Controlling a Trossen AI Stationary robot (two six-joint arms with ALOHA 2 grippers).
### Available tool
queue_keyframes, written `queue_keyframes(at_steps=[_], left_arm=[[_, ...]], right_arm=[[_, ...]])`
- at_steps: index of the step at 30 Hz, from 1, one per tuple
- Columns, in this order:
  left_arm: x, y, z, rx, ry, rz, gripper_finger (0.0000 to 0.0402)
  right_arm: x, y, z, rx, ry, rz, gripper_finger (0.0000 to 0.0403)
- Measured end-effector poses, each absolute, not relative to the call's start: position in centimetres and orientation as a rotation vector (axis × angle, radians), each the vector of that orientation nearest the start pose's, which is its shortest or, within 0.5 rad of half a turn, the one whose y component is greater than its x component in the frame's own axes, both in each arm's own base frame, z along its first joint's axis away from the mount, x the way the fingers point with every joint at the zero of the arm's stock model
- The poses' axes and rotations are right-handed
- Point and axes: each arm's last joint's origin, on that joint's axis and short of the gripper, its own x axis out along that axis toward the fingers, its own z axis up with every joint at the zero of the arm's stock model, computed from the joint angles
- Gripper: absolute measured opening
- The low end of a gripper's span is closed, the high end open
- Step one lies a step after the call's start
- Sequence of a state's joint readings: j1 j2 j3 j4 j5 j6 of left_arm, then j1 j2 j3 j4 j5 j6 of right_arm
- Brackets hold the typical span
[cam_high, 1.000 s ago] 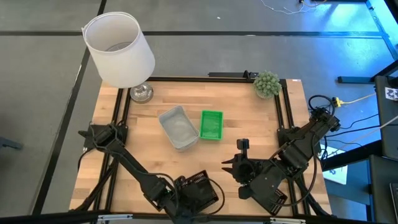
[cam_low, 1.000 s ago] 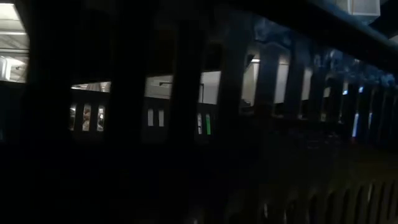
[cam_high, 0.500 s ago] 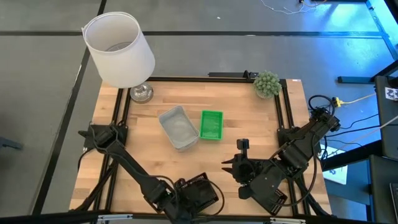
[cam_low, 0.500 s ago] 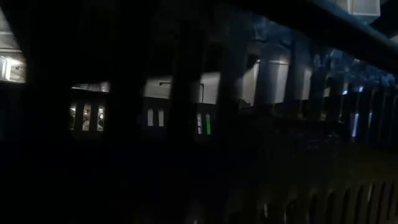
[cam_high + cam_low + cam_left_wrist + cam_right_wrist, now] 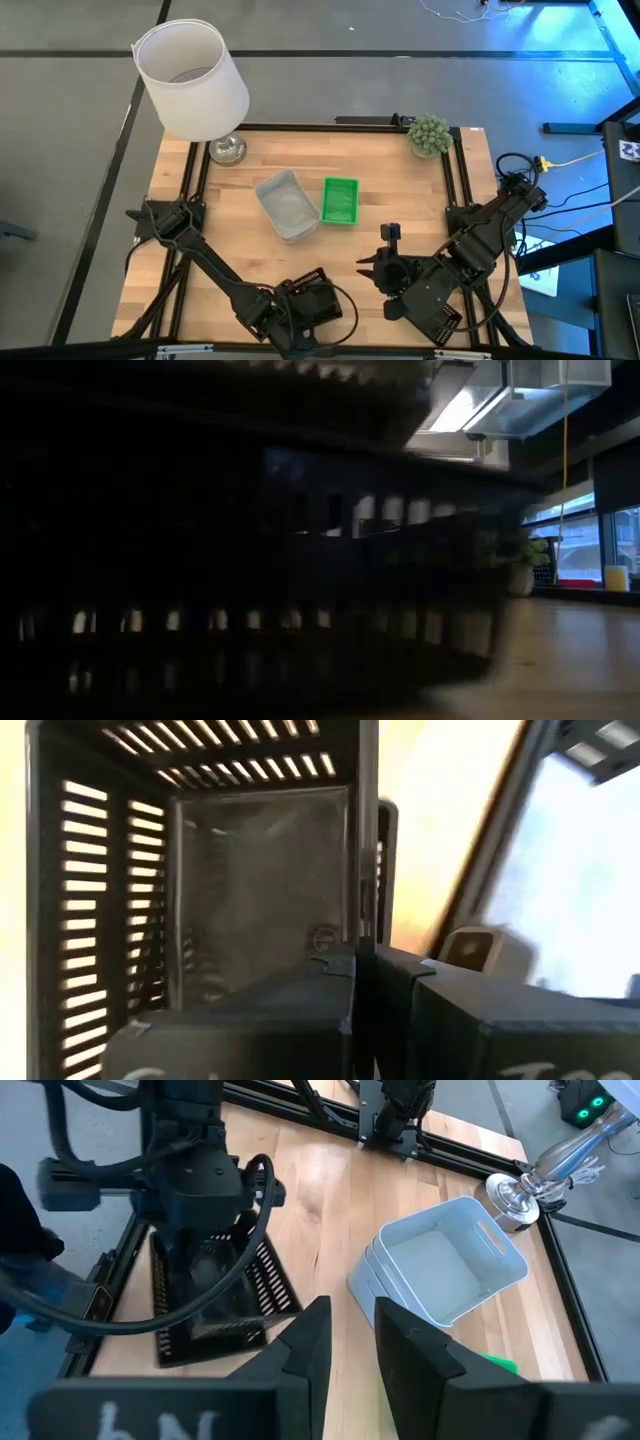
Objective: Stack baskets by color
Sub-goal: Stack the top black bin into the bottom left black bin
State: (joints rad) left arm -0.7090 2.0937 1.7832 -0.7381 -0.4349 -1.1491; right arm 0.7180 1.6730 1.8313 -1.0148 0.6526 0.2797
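A black basket (image 5: 315,297) is near the table's front edge, left of centre, with my left gripper (image 5: 365,1020) shut on it. Seen from table height, its dark mesh (image 5: 250,560) fills most of the picture. Whether it rests on the table, I cannot tell. A stack of grey-white baskets (image 5: 288,205) and a green basket (image 5: 340,200) sit on the table's middle. My right gripper (image 5: 350,1335) hangs open and holds nothing. It is right of the black basket and above the table. My left gripper holds one side wall (image 5: 365,870) of the black basket at its rim, with one finger inside the basket and one outside. The fingers slant down onto it from above. The basket's open side faces up toward the wrist.
A white lampshade (image 5: 190,80) on a metal foot stands at the far left corner, and a small green plant (image 5: 428,133) at the far right corner. A black frame rail (image 5: 455,190) runs along the table's edges. Bare wood lies between the middle baskets and the grippers.
My left gripper has sunk and tipped further down with the black basket. The basket has shifted a little toward the table's left and now sits lower in the low view, with the room showing above it.
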Motion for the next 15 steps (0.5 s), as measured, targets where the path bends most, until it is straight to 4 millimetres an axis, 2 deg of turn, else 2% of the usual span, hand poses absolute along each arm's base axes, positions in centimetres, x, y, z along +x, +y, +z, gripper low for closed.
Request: queue_keyframes(at_steps=[15], left_arm=[[33.1,-26.8,22.3,-0.336,1.066,0.411,0.0000]], right_arm=[[26.7,21.0,39.5,-0.299,0.660,-0.021,0.0081]])
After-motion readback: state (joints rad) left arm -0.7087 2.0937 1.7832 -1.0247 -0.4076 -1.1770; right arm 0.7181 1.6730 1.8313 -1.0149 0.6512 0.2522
